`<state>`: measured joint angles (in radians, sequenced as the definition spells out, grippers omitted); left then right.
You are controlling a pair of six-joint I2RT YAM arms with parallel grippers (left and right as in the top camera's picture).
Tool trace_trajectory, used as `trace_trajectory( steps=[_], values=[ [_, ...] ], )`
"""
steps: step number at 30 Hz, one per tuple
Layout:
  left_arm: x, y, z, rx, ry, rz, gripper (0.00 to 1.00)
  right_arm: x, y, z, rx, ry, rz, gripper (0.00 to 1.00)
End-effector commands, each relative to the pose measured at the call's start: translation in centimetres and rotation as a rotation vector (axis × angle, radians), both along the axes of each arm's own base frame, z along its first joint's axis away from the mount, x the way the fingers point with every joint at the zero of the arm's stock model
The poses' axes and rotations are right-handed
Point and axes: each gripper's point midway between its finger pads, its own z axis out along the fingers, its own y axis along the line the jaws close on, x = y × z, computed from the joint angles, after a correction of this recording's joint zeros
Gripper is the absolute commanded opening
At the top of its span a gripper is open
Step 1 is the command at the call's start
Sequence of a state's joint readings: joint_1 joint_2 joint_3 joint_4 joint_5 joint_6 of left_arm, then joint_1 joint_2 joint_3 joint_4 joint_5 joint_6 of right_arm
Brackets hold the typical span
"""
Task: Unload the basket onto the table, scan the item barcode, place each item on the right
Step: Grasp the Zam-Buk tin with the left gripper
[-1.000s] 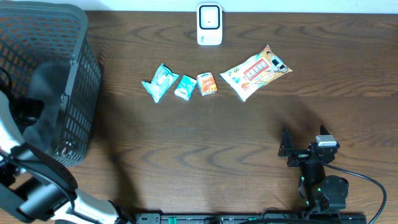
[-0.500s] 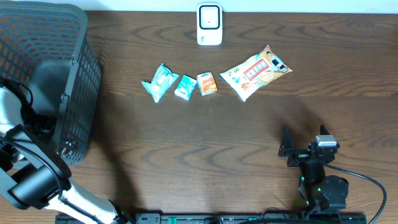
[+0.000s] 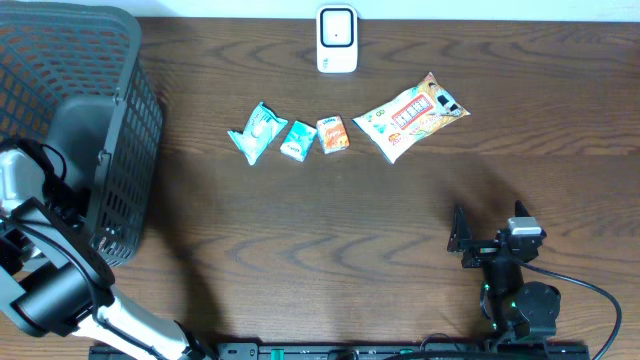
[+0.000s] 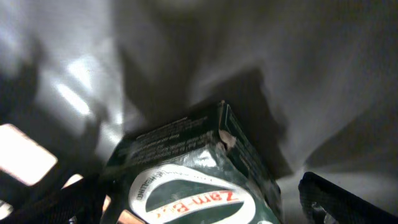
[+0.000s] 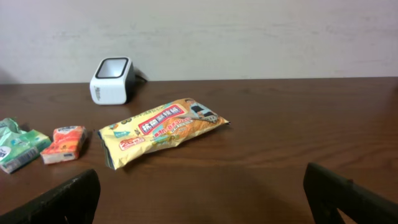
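Observation:
In the left wrist view a dark green packet [image 4: 205,168] with a white oval label and red letters lies on a pale floor inside the basket. My left gripper [image 4: 196,204] stands open over it, one dark finger on each side of the packet, neither pressing on it. The white barcode scanner [image 3: 337,38] stands at the table's far edge and also shows in the right wrist view [image 5: 112,79]. My right gripper [image 3: 487,232] hovers open and empty near the front right, its fingertips [image 5: 348,199] wide apart over bare wood.
A black mesh basket [image 3: 120,150] fills the left side, with my left arm [image 3: 20,185] reaching into it. On the table lie a teal packet [image 3: 257,131], a small teal pack [image 3: 297,139], an orange pack [image 3: 333,133] and a yellow snack bag [image 3: 410,115].
My left arm has shifted down and to the right, further into the basket. The right arm and the packs on the table have not moved.

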<state>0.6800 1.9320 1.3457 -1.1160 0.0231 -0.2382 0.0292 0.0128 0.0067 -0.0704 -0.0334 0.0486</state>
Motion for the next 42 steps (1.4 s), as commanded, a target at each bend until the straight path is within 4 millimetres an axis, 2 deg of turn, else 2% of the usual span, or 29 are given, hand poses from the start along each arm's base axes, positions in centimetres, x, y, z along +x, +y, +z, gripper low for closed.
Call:
trace_trajectory(
  steps=[1,9,13,17,21,23,27,30,35,42],
  values=[
    [-0.6,-0.6,-1.0,-0.033,0.010,-0.032,0.98,0.0,-0.3,-0.1,0.010,0.004,-0.012,0.99],
    [-1.2,-1.1,-1.6,-0.047,0.022,-0.030,0.98,0.0,-0.3,-0.1,0.009,0.004,-0.012,0.99],
    [-0.5,-1.6,-1.7,-0.076,-0.013,-0.011,0.98,0.0,-0.3,-0.1,0.009,0.004,-0.012,0.99],
    [1.2,-1.2,-2.0,-0.067,-0.091,-0.003,1.00,0.0,-0.3,-0.1,0.009,0.004,-0.012,0.99],
    [2.9,-0.8,-2.1,-0.054,-0.159,0.053,0.91,0.0,-0.3,-0.1,0.009,0.004,-0.012,0.99],
    [4.1,-0.8,-2.1,-0.066,-0.215,0.070,0.91,0.0,-0.3,-0.1,0.009,0.004,-0.012,0.99],
    [6.8,-1.0,-1.6,-0.105,-0.345,0.075,0.91,0.0,-0.3,-0.1,0.009,0.004,-0.012,0.99],
    [8.2,-0.3,-0.5,-0.100,-0.402,0.073,0.89,0.0,-0.3,-0.1,0.009,0.004,-0.012,0.99],
    [7.7,-0.5,1.0,-0.102,-0.383,0.076,0.89,0.0,-0.3,-0.1,0.010,0.004,-0.012,0.99],
    [5.9,-1.2,0.3,-0.115,-0.309,0.070,0.90,0.0,-0.3,-0.1,0.009,0.004,-0.012,0.99]
  ],
)
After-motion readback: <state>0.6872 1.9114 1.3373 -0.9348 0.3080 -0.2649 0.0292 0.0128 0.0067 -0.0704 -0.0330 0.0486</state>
